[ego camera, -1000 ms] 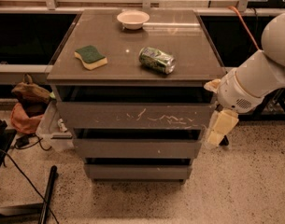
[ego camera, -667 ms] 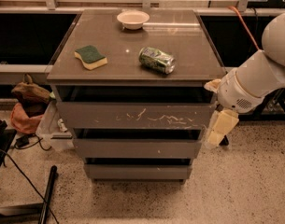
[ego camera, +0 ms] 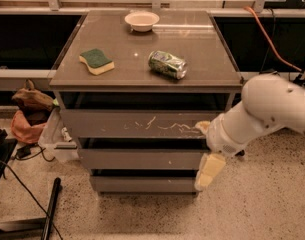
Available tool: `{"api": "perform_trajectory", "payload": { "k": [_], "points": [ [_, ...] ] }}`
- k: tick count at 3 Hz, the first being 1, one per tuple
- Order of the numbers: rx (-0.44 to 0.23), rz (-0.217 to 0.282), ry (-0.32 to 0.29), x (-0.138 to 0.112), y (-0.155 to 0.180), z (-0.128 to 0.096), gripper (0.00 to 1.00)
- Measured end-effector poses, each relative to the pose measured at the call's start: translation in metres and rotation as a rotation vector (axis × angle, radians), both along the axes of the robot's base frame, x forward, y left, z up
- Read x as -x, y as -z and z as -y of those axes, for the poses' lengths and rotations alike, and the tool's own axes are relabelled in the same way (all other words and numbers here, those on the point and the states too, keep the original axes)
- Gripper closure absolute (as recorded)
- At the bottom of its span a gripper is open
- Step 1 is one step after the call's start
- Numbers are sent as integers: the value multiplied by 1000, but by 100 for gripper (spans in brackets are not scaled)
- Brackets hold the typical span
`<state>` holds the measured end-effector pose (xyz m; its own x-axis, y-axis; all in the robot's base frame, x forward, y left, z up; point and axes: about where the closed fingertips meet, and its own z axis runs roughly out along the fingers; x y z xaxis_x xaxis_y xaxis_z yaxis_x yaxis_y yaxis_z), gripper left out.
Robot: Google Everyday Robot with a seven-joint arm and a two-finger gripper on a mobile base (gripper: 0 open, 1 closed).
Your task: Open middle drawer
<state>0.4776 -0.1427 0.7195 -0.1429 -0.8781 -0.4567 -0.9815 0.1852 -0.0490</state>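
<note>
The middle drawer [ego camera: 142, 159] is the plain grey-brown front with a few white specks. It sits below the taller scratched top drawer front [ego camera: 137, 124] and above the narrower lowest front [ego camera: 142, 184]. It looks pushed in, with a dark gap above it. My gripper [ego camera: 206, 149] is at the right end of the cabinet, in front of the middle drawer's right edge. Its cream fingers are spread: one fingertip [ego camera: 202, 127] is at the top drawer's right end and the other hangs beside the lowest drawer. It holds nothing. The white arm [ego camera: 267, 114] reaches in from the right.
On the cabinet top [ego camera: 202, 49] lie a green and yellow sponge [ego camera: 96, 61], a crushed green can [ego camera: 167, 64] and a white bowl [ego camera: 142, 20]. A bag [ego camera: 29, 111] and a plastic bin [ego camera: 54, 139] stand on the floor at the left, with black cables [ego camera: 22, 184].
My gripper and arm have moved left and down, from beside the cabinet's right side to in front of the right end of the drawers. The drawers have not moved.
</note>
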Motion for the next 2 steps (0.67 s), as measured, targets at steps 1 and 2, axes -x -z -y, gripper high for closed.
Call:
{"api": "perform_trajectory", "payload": {
  "k": [1,2],
  "points": [
    [-13,-60,-48,4,72,-30,0],
    [0,-97,-75,0,130,-54,0]
  ]
}}
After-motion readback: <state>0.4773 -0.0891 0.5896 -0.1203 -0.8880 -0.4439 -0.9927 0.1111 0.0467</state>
